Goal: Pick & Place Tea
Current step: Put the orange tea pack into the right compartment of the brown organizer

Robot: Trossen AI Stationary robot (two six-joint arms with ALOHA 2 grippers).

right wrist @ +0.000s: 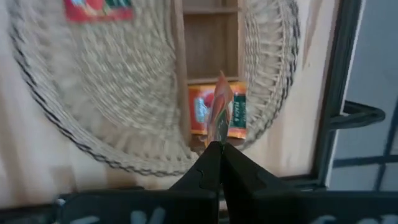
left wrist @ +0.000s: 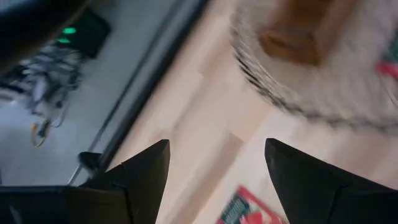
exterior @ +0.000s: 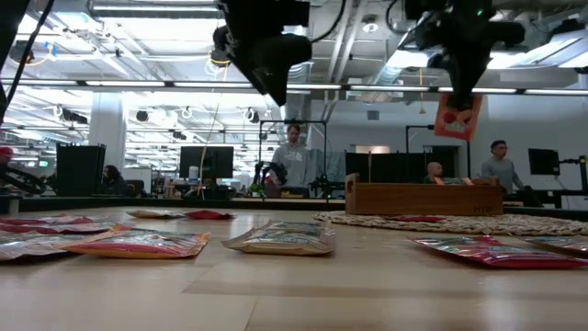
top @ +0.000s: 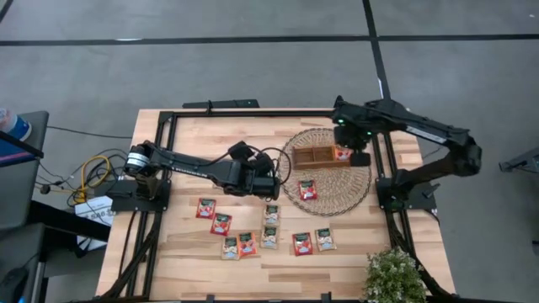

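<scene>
Several red and pale tea sachets (top: 247, 244) lie flat on the wooden table, and one red sachet (top: 307, 189) lies on the round wicker mat (top: 337, 198). The wooden tray (top: 313, 156) stands on the mat, with a sachet (right wrist: 200, 113) in its end compartment. My right gripper (exterior: 462, 90) hangs above that end of the tray, shut on a red sachet (exterior: 457, 118). My left gripper (left wrist: 217, 165) is open and in the air left of the mat, with a red sachet (left wrist: 245, 210) on the table below it. My right gripper pinches the red sachet's upper edge (exterior: 458, 97) between its two fingers, which point down from above. The sachet hangs below the fingertips, clear of the tray (exterior: 423, 198). In the right wrist view it shows edge-on (right wrist: 219, 112) over the end compartment.
Black frame rails (top: 253, 112) run along the table's far edge and sides. A potted plant (top: 394, 276) stands at the near right corner. Cables (top: 93, 172) lie off the table's left side. People stand in the room beyond the far edge (exterior: 294, 156).
</scene>
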